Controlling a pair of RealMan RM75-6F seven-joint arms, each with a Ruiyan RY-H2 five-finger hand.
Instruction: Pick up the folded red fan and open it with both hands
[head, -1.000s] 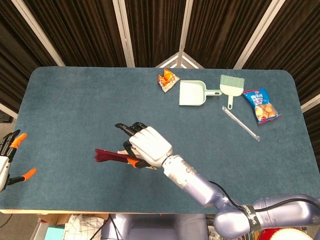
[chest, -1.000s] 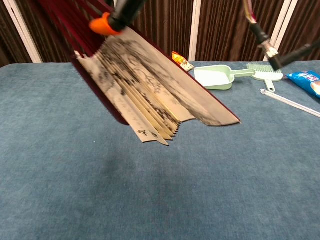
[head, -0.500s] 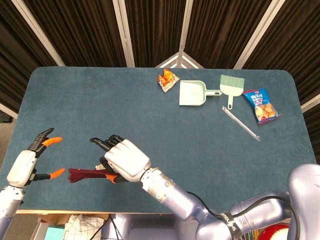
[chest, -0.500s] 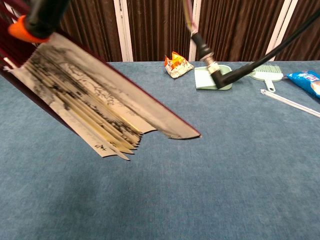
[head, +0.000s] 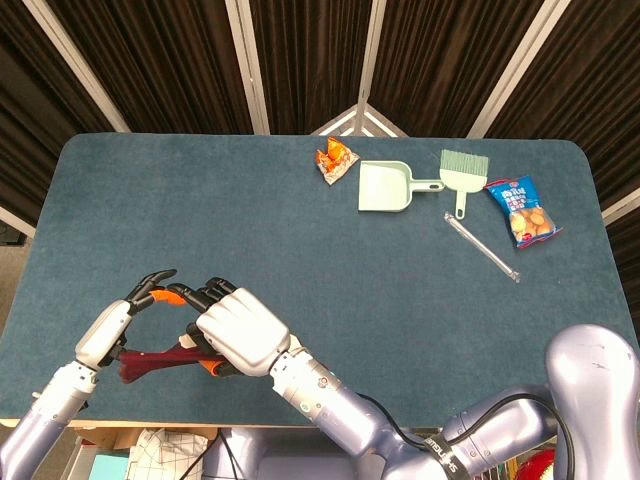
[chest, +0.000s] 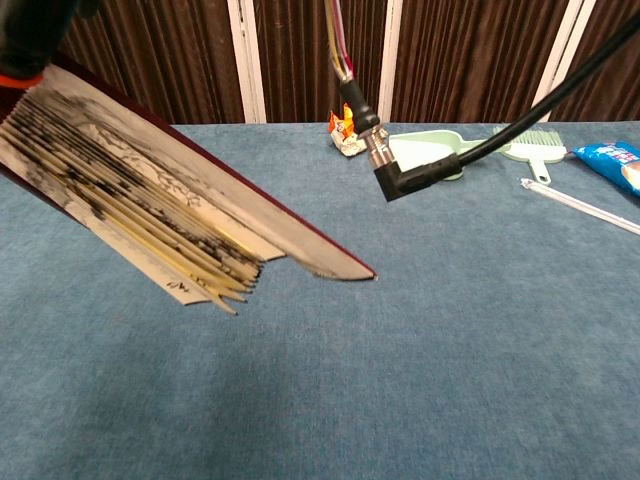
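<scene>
Fan (head: 150, 362) mostly hidden under right hand (head: 238, 332).

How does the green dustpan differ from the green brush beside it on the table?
The dustpan is a flat scoop whose handle points right; the brush has bristles at the far end and its handle points toward the robot. The dustpan looks wider than the brush. Both are pale green and lie untouched at the table's far side.

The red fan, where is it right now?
In the head view the red fan sits near the table's front-left edge, held by the right robot hand.
</scene>
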